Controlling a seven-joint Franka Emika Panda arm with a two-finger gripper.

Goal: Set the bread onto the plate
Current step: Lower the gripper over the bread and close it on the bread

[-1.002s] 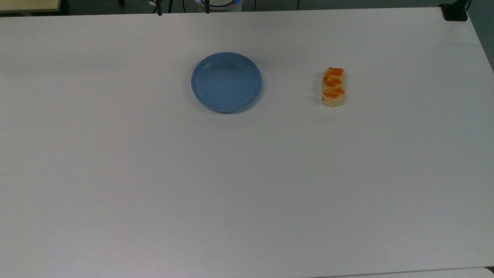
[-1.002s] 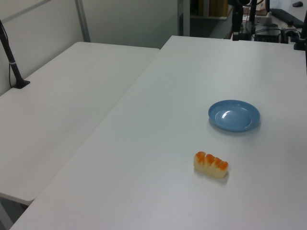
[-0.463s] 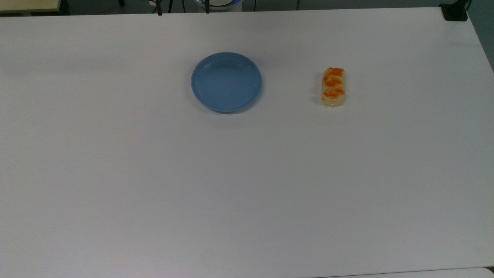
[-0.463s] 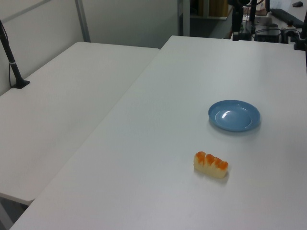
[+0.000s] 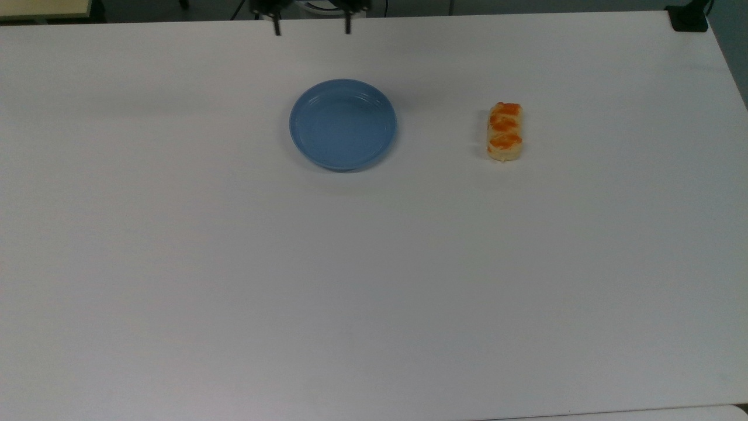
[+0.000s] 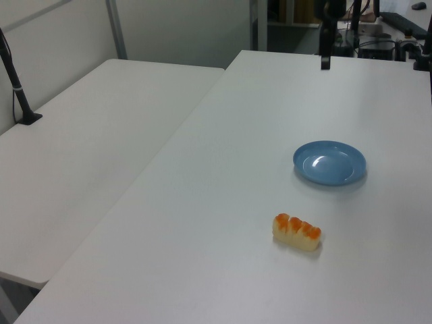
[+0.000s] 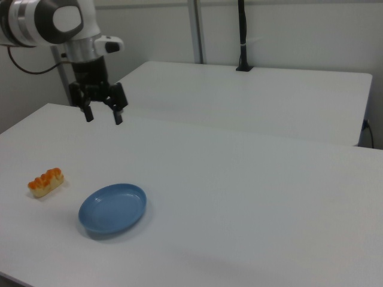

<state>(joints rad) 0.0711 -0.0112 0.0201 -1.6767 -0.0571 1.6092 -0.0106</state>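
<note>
Spread-fingered, empty gripper (image 7: 103,115) hovers; glazed oblong bread (image 5: 505,131) lies apart from seemingly smooth round plate (image 5: 343,124).

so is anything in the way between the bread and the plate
Nothing visible. Bare table lies between the bread and the plate, and the plate is empty. The gripper hangs open above the table's far edge, away from both.

There is no text, label or number to read. The plate (image 5: 343,124) and the bread (image 5: 505,131) carry no writing.
</note>
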